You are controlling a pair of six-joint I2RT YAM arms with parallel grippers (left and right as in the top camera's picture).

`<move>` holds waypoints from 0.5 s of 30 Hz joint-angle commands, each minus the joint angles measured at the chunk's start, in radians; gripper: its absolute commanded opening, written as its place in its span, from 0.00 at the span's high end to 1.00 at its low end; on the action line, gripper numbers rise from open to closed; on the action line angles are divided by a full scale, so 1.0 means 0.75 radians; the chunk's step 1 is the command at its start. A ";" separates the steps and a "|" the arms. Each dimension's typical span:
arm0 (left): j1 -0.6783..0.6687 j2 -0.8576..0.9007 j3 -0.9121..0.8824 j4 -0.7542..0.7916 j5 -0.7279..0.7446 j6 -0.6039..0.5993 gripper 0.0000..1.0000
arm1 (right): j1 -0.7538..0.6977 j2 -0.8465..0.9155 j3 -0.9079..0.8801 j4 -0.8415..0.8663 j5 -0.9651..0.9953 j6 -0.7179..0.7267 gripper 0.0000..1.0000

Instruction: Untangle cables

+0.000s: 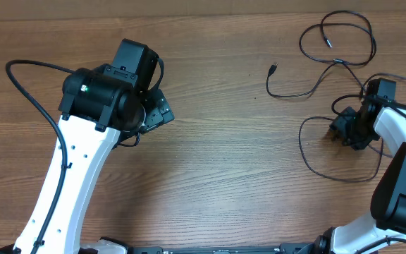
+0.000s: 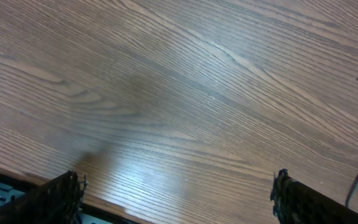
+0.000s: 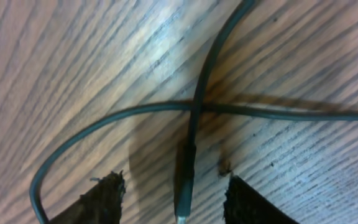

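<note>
The cables [image 1: 337,62] lie in loose black loops at the table's back right, with one plug end [image 1: 272,68] pointing to the back. My right gripper [image 1: 345,130] is down on the loops' lower part. In the right wrist view a cable's plug end [image 3: 185,180] lies between my right gripper's [image 3: 174,193] fingers [image 3: 101,202], with a gap on each side. A second strand [image 3: 135,112] crosses it just beyond. My left gripper [image 1: 157,113] hovers over bare wood at the left. In its wrist view the left gripper [image 2: 178,198] stands wide open with nothing between its fingers.
A cable loop [image 1: 330,166] curves toward the front, left of the right arm [image 1: 400,190]. The left arm [image 1: 76,176] slants across the table's left side with its own thick black cable [image 1: 27,77] arching off it.
</note>
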 commanded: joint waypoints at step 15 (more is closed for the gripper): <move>0.005 -0.008 0.027 0.002 -0.033 0.032 0.01 | 0.009 0.001 -0.086 0.079 0.032 0.038 0.89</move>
